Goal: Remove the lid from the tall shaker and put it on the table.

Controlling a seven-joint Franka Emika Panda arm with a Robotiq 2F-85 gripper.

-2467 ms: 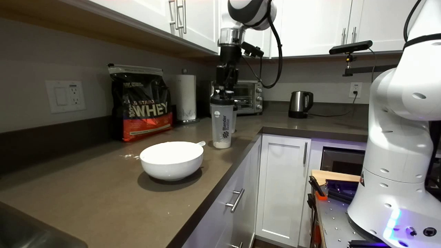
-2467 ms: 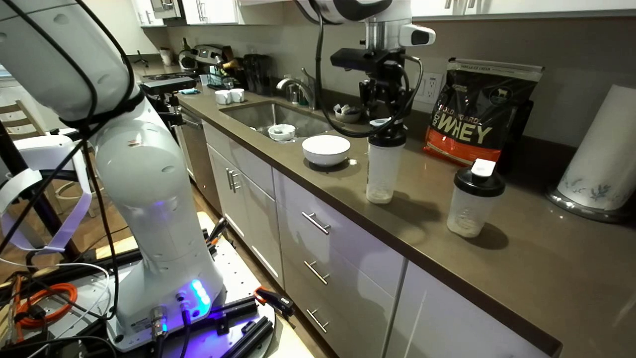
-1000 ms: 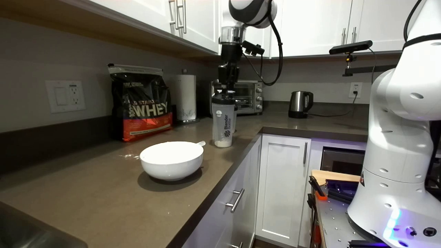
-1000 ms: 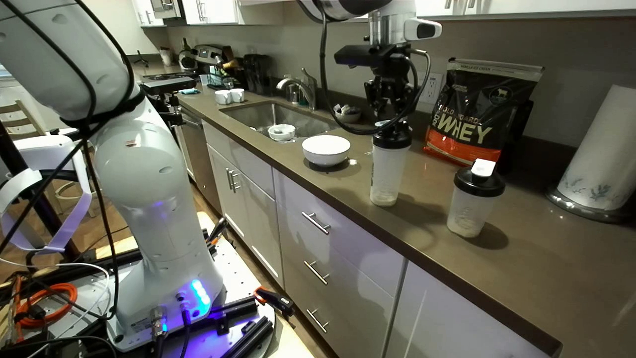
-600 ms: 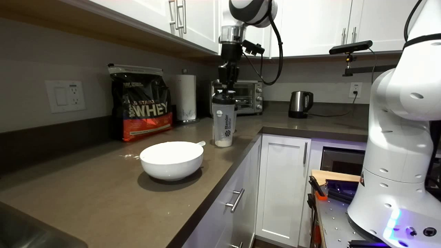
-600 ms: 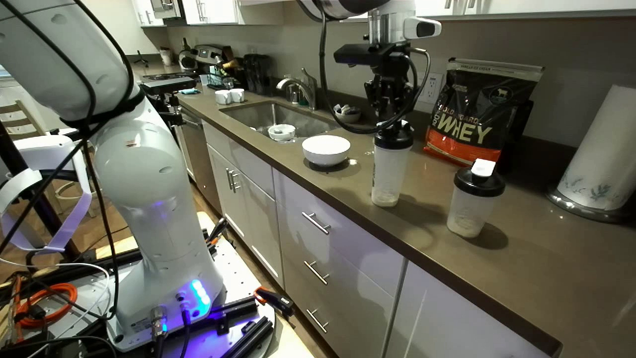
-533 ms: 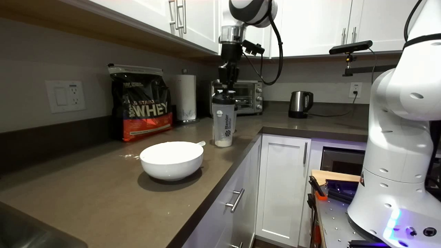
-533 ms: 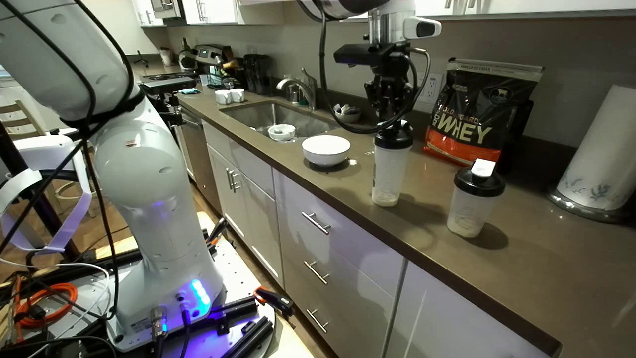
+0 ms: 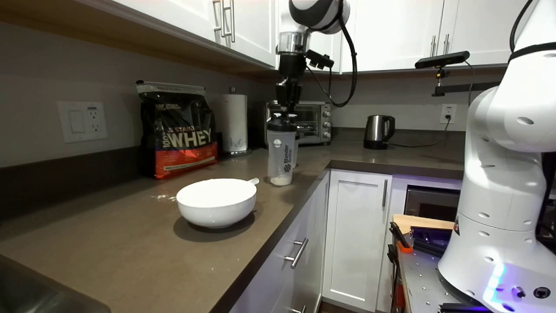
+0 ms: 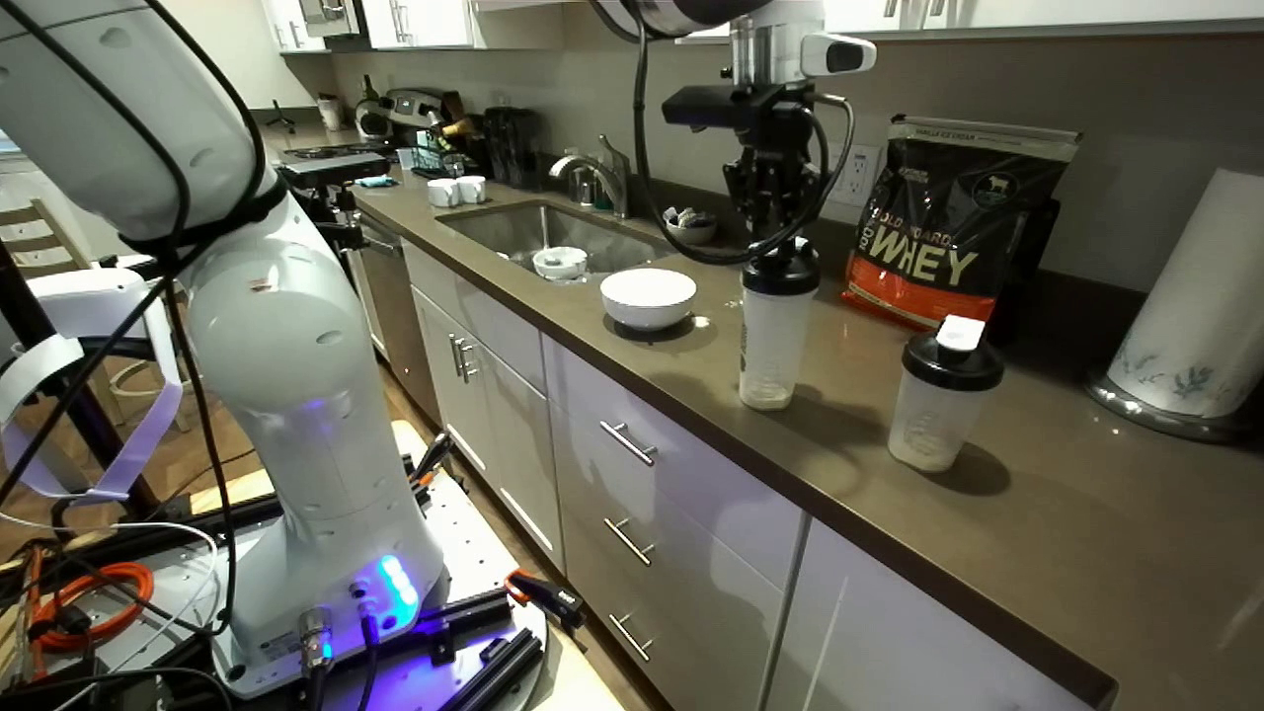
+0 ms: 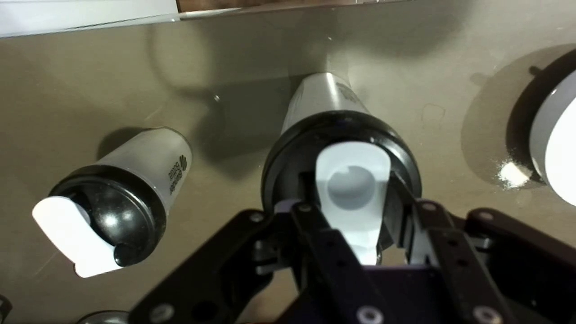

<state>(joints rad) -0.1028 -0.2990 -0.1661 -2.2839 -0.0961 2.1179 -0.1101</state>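
Note:
The tall shaker (image 9: pixel 278 158) (image 10: pixel 773 346), a translucent bottle with pale powder at the bottom, stands upright on the brown-grey table (image 9: pixel 152 261). Its black lid (image 9: pixel 281 126) (image 11: pixel 291 155) is seated on top. In the wrist view a white flip cap (image 11: pixel 348 155) rises from the lid. My gripper (image 11: pixel 353 191) points down from above, one finger on each side of that cap, drawn in close on it. The fingertips' contact is partly hidden by the cap and the dark fingers.
A shorter shaker (image 10: pixel 933 425) with a black lid and white flap stands beside the tall one. A white bowl (image 9: pixel 217 206) is on the other side. A black-and-red whey bag (image 10: pixel 948 237) and paper-towel roll (image 10: pixel 1190 306) stand near the wall. The counter's front edge (image 9: pixel 278 226) is close.
My fingers have drawn together around the lid's flip cap. Compared with the earliest frames, gripper and shaker have shifted slightly together; in the last half second they barely move.

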